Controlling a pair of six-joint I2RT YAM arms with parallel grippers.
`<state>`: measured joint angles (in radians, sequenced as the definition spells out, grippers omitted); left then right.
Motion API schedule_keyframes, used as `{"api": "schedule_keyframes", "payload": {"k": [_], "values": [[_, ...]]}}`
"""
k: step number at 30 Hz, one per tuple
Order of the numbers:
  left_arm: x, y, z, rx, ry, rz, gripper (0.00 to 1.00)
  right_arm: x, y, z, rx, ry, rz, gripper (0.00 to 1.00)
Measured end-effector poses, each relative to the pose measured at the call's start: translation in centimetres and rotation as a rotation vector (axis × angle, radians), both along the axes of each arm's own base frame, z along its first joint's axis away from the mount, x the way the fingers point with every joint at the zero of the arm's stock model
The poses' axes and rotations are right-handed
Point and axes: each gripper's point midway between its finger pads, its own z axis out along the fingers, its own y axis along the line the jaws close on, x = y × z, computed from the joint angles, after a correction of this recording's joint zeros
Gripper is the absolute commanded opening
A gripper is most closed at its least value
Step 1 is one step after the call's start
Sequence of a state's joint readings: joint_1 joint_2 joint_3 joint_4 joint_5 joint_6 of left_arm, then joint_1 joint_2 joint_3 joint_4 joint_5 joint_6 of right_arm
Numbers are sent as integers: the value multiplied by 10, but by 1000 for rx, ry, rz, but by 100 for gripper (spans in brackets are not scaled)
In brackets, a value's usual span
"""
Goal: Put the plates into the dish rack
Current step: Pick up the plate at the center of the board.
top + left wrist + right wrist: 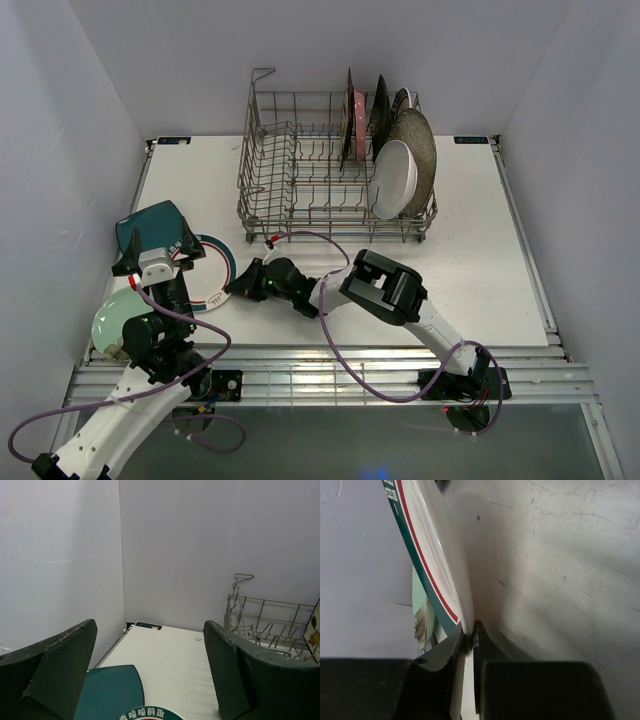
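Here the right hand (471,630) pinches the teal-rimmed plate (440,555) — left hand (150,625) spread wide.

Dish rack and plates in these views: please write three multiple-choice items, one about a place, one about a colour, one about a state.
1. Where in the dish rack do the loaded plates stand?
A. left end
B. right end
C. middle

2. What colour is the square plate at far left?
A. teal
B. yellow
C. red

3. The right hand is:
A. open above the rack
B. open on the table
C. shut on the rim of the teal-rimmed round plate

Answers:
1 B, they stand upright at the rack's right end.
2 A, it looks teal in the top view.
3 C, the right wrist view shows the hand pinching the rim.
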<state>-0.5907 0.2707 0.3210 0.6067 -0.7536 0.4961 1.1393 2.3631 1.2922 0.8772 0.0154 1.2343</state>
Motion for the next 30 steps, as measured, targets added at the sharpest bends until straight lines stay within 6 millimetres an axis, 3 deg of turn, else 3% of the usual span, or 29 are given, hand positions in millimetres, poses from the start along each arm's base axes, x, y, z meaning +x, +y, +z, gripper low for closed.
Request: {"api": "schedule_keyframes", "payload": {"k": [8,13,20,30], "values": [[0,0,0,0,1,0,98,-4,-6,3,42,-17,4,8],[0,0,0,0,0,0,98,-6,-20,3,26,-33,-11,8],[0,0,0,-2,0,-2,98,0,-38,4,-28,-102,-48,8],[-3,2,2,-14,-13,-4,98,9,-43,18,-56,-231,-69,8]]}}
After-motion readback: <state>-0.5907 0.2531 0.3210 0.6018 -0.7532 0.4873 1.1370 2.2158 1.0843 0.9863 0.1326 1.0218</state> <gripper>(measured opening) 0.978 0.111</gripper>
